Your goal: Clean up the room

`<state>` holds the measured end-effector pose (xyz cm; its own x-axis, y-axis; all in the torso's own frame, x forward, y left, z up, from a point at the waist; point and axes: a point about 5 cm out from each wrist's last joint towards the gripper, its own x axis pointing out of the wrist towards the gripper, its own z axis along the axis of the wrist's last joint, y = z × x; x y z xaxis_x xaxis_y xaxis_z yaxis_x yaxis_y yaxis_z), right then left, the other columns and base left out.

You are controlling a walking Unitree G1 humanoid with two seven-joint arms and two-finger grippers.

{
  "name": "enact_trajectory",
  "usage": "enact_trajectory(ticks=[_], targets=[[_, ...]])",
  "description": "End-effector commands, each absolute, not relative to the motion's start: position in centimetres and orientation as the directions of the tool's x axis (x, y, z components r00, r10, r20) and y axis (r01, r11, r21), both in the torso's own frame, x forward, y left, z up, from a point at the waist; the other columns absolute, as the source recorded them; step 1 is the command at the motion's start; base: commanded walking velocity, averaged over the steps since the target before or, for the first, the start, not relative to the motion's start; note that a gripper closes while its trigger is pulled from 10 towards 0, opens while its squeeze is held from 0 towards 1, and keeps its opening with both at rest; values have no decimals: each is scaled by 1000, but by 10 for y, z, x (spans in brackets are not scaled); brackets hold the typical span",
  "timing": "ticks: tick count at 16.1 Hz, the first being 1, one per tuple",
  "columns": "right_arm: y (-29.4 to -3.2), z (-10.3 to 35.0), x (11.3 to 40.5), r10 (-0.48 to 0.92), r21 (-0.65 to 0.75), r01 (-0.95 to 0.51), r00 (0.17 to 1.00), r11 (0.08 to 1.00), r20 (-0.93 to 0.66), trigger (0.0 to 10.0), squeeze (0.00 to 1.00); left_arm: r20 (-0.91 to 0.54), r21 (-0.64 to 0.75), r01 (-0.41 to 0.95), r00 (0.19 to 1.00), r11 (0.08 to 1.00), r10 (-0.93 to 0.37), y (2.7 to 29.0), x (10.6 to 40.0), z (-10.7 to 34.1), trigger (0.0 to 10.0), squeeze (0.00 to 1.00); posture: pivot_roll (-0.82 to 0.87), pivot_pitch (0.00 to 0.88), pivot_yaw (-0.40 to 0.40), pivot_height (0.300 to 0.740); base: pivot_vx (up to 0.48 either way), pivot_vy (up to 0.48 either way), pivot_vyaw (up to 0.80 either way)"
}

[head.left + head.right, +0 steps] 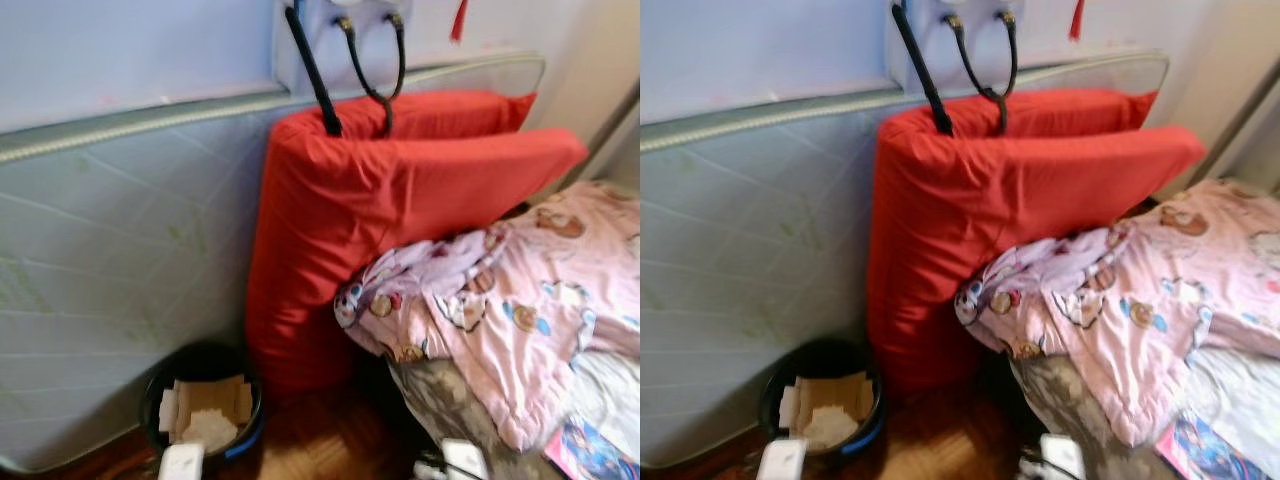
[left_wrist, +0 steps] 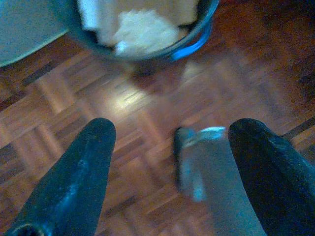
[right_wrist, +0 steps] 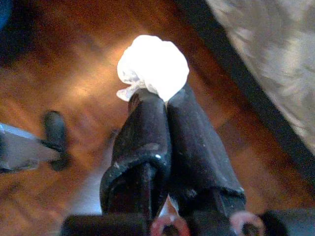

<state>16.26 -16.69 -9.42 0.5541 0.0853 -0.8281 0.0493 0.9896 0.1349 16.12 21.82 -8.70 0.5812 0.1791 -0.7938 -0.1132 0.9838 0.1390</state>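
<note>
Pinching what looks like crumpled tissue (image 3: pixel 153 66), the right tool (image 3: pixel 165 101); left tool (image 2: pixel 170 147) spread above parquet.

A black bin (image 1: pixel 820 410) of paper scraps sits beside a red cushion (image 1: pixel 980 230).

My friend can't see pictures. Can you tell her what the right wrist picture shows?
The right claw is shut on a crumpled white tissue, held above a brown wooden floor. A grey patterned cloth lies along one side.
</note>
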Motion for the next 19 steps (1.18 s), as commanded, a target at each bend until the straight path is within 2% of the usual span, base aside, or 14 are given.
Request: enact_trajectory(ticks=[1,8,19], targets=[[-177,-95,159,59,110,62,545,992,-836,10000,0,-801,128,-94,577,987,159,211,160,-89,10000,0,71,0,-78,711,0,0,0],[-178,-95,160,58,108,60,545,992,-837,10000,0,-807,130,-101,567,986,164,214,157,-90,10000,0,71,0,-80,711,0,46,0],[-178,-95,160,59,110,60,545,992,-836,10000,0,-810,130,-100,564,986,164,212,158,-90,10000,0,72,0,-78,711,0,320,0]])
